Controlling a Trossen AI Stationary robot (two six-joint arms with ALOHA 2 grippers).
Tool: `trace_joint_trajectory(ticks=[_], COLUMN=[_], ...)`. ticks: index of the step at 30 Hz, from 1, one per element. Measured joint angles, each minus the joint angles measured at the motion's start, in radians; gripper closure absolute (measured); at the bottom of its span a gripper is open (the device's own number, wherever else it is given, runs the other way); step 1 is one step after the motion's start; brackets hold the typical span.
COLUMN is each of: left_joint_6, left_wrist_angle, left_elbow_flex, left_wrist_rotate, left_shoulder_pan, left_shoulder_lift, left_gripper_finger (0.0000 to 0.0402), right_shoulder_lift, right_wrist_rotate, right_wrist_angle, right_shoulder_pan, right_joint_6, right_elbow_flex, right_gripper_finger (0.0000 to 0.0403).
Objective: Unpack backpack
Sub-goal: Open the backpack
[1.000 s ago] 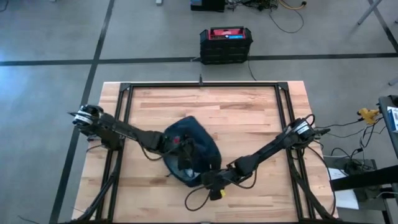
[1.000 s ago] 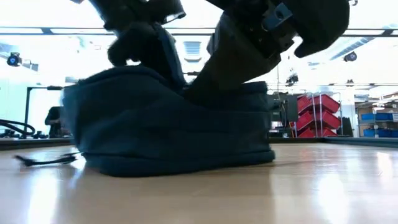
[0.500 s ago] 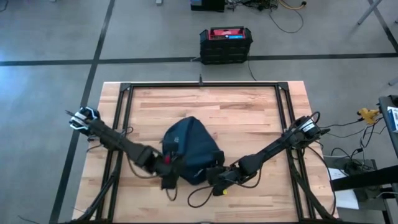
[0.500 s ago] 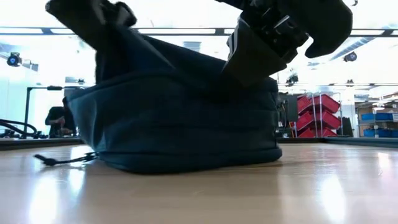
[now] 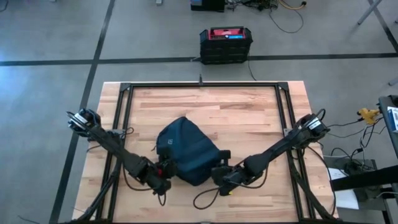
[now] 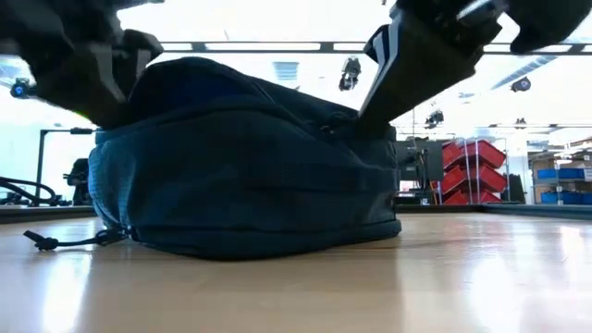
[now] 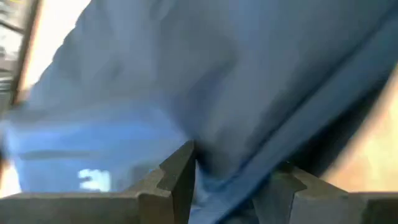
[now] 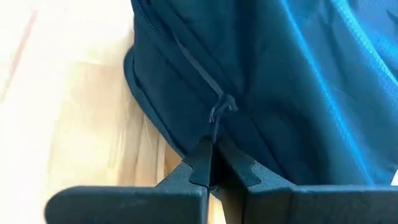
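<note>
A dark navy backpack (image 5: 186, 151) is seen lying on a wooden worktop (image 5: 249, 118), near its middle, between the two pincers. The left pincer (image 7: 230, 180) is pressed against one side of the backpack; a fold of blue fabric appears to be caught between its partly spread fingers (image 7: 177, 174), though the blurred wrist view leaves this uncertain. The right pincer (image 8: 213, 163) is set against the opposite side, its fingers clenched together on a thin dark zipper pull cord (image 8: 217, 115) that runs up from the fingertips to the zipper line. In the low view, a loose cord (image 6: 69, 240) is trailed onto the worktop from the backpack's base.
</note>
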Motion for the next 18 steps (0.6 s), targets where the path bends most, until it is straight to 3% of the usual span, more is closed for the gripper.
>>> trace_joint_trajectory(ticks=[3,7,12,18], left_joint_6=[0.035,0.153,0.228,0.054], left_wrist_angle=[0.016,0.061,0.029,-0.2], left_elbow_flex=[-0.017,-0.01,0.059,0.242], left_wrist_rotate=[-0.1,-0.094,0.159,0.461], left_shoulder_pan=[0.014,0.053,0.163,0.162], left_shoulder_lift=[0.0,0.0,-0.012,-0.017], left_gripper_finger=[0.027,0.0248,0.0217,0.0201], right_shoulder_lift=[0.012,0.054,0.103,0.1], right_wrist_rotate=[-0.008,-0.019,-0.029,-0.027], right_wrist_angle=[0.007,0.074,0.163,0.117], right_shoulder_pan=[0.0,-0.001,-0.007,-0.014], right_joint_6=[0.008,0.011,-0.012,-0.006], right_elbow_flex=[-0.001,-0.003,0.0,0.003], right_gripper_finger=[0.0403,0.0403,0.0403,0.0403])
